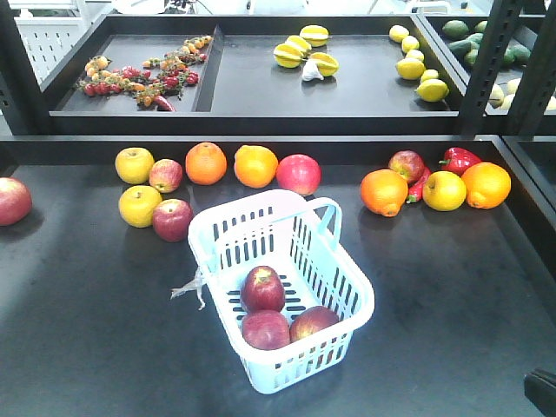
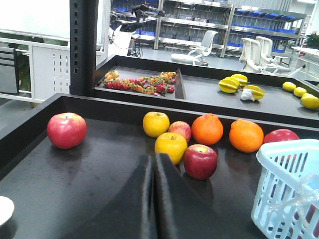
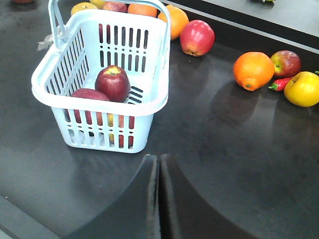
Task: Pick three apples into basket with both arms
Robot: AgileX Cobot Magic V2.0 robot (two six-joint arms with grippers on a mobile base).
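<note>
On the dark table (image 1: 78, 347), the basket (image 1: 343, 287) holds three apples (image 1: 262, 288) bunched at its near end, two side by side and one just behind them. From the right wrist view, the right gripper (image 3: 158, 169) is clenched, its fingers pressed together with nothing between them, and the basket (image 3: 55, 74) sits ahead and to its left, apart from it. From the left wrist view, the left gripper (image 2: 153, 167) is likewise clamped together and empty; the basket (image 2: 279, 199) stands to its right, and a loose red apple (image 2: 200, 161) lies well beyond the fingertips.
</note>
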